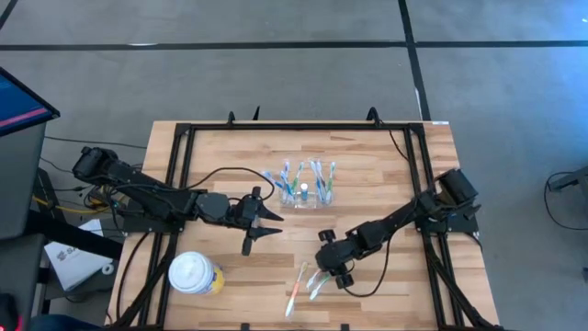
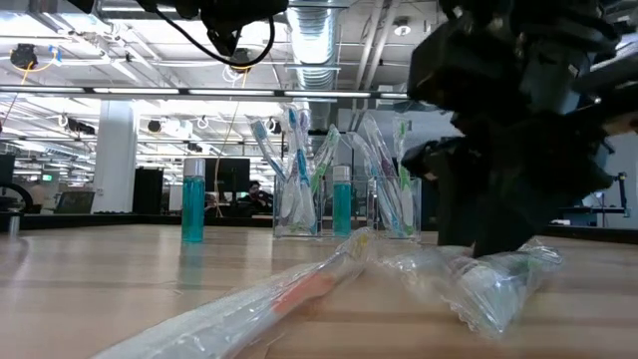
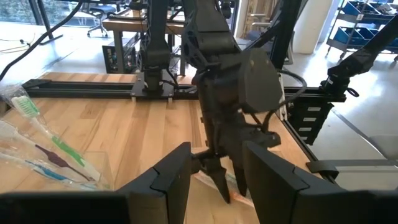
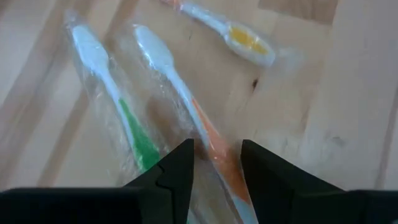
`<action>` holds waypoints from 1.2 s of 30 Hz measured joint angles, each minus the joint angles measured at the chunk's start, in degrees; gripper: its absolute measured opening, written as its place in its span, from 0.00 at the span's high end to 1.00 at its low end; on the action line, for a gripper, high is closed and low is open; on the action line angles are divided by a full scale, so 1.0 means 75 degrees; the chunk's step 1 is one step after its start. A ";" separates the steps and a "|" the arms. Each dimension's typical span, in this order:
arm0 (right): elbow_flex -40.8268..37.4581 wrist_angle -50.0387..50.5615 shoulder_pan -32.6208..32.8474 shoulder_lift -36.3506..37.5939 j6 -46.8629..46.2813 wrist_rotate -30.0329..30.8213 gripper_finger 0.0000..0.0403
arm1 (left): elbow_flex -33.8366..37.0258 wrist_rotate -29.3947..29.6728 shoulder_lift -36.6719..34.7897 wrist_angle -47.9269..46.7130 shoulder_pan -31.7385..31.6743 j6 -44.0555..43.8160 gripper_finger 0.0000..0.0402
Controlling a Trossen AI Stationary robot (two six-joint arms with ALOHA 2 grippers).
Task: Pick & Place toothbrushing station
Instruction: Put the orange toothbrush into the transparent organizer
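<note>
From above, my right gripper (image 1: pixel 322 276) points down over the loose wrapped brushes (image 1: pixel 306 281) near the table's (image 1: pixel 386 175) front edge, placed there, I judge, to pick one for the station (image 1: pixel 303 188), which sits well apart toward the table's middle and back; my left gripper (image 1: pixel 272 223) waits just left of the station, fingers spread, and a white-lidded cup (image 1: pixel 193 273) stands at front left. At table height, the station (image 2: pixel 339 194) shows as clear upright compartments crowded with leaning brushes, a teal bottle (image 2: pixel 342 201) between them and another bottle (image 2: pixel 193 201) off to the side, while my right gripper (image 2: pixel 503 234) is a dark mass touching down on crinkled wrapping. My left wrist view looks past its own parted fingers at the right arm (image 3: pixel 233 106) bent over the brushes. My right wrist view shows its fingers parted, straddling the orange brush (image 4: pixel 205 134), the green brush (image 4: pixel 127 127) just beside, a yellow-headed one (image 4: pixel 245 40) farther off.
</note>
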State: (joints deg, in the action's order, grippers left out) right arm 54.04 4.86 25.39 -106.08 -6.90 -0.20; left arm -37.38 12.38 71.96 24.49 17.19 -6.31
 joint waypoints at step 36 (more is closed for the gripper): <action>0.0124 0.0582 -0.0045 0.0713 0.0000 0.0238 0.99 | 0.0181 0.0012 0.0000 -0.0009 0.0000 -0.0023 0.66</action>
State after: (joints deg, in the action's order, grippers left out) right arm 54.97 9.23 25.05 -100.73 -6.89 1.59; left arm -36.02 12.47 71.96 24.43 17.19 -6.48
